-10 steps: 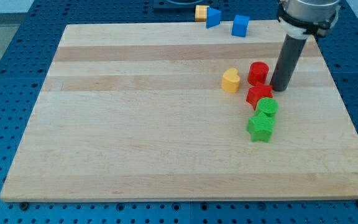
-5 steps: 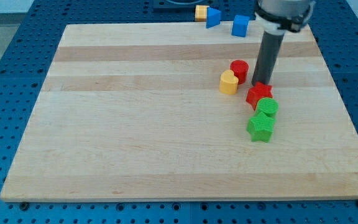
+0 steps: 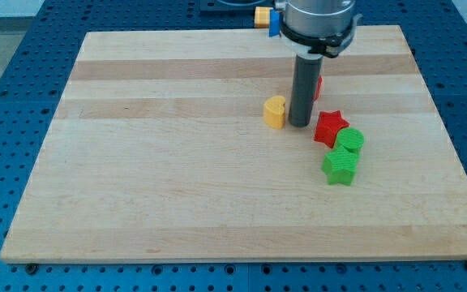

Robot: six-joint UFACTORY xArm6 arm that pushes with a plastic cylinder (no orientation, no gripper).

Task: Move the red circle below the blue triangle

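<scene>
Red circle [image 3: 318,86] mostly behind rod [image 3: 302,89].

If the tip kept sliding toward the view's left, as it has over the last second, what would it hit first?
Most likely the yellow heart block, just left of my tip. Beyond it the board looks free. The red circle is mostly hidden behind the rod.

You have a single camera view, set high at the board's near edge and tilted down across the whole wooden board [image 3: 177,186] toward its far edge, close enough that the blue perforated table [image 3: 6,97] shows only as margins and the arm is cut off at the view's top.
</scene>
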